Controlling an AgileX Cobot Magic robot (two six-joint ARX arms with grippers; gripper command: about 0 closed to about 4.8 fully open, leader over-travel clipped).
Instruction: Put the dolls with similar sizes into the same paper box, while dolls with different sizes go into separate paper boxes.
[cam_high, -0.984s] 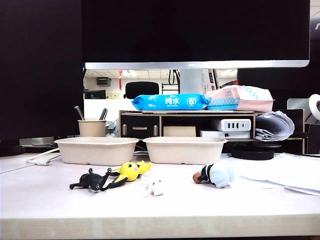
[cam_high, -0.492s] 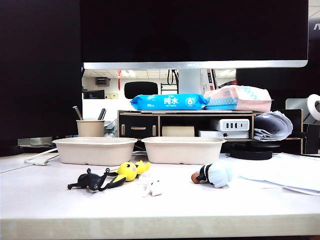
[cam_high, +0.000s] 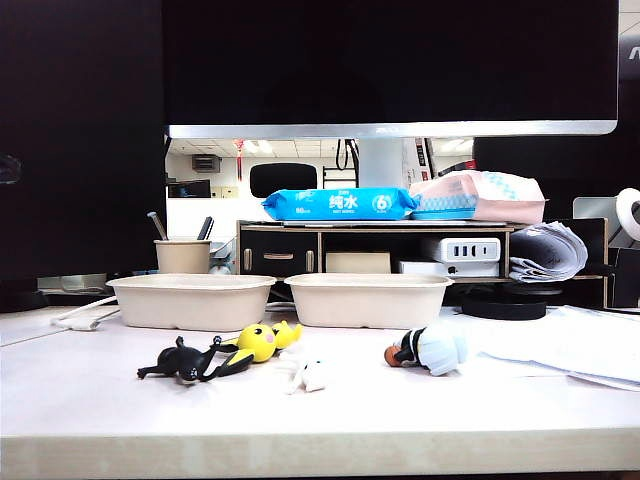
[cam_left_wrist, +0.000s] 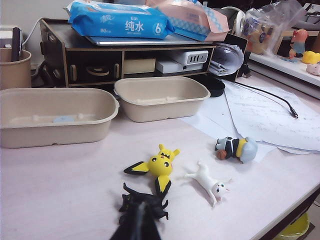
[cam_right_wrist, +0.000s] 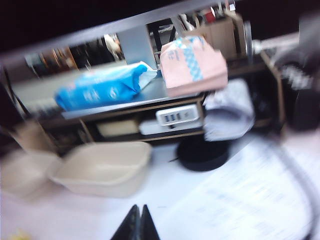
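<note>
Dolls lie loose on the bench (cam_high: 100, 400), in front of two empty paper boxes, the left paper box (cam_high: 192, 301) and the right paper box (cam_high: 369, 299) side by side. Ordered by size: the pale-blue-and-white doll (cam_high: 430, 350) apart on the right, the yellow doll (cam_high: 262, 341) touching the black doll (cam_high: 190, 362), then the tiny white doll (cam_high: 307, 374) just beside them. The left end effector (cam_left_wrist: 137, 225) is held back from the dolls, clenched, empty. The right end effector (cam_right_wrist: 136, 224), blurred, is clenched and holds nothing.
</note>
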